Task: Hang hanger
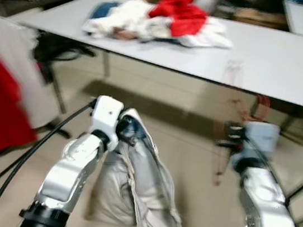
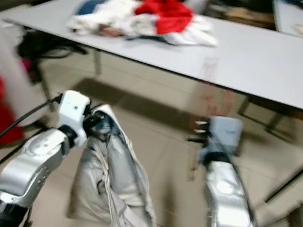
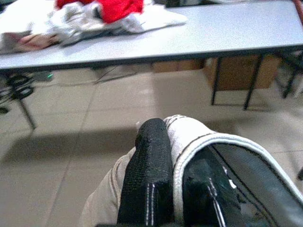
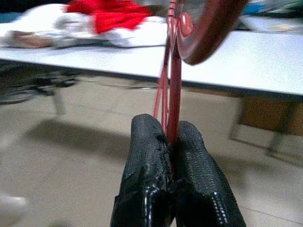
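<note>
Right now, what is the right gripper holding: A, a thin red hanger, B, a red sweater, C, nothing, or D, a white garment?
A: in the right wrist view the right gripper has its fingers pinched shut on the thin red hanger, whose hook curves above them.

Lighting: even, moderately bright indoor light from above; soft shadow under my table on the floor. Head views: motion-blurred throughout, worst at left edge. Wrist views: near claw fingers sharp, background soft. Glare: none.
</note>
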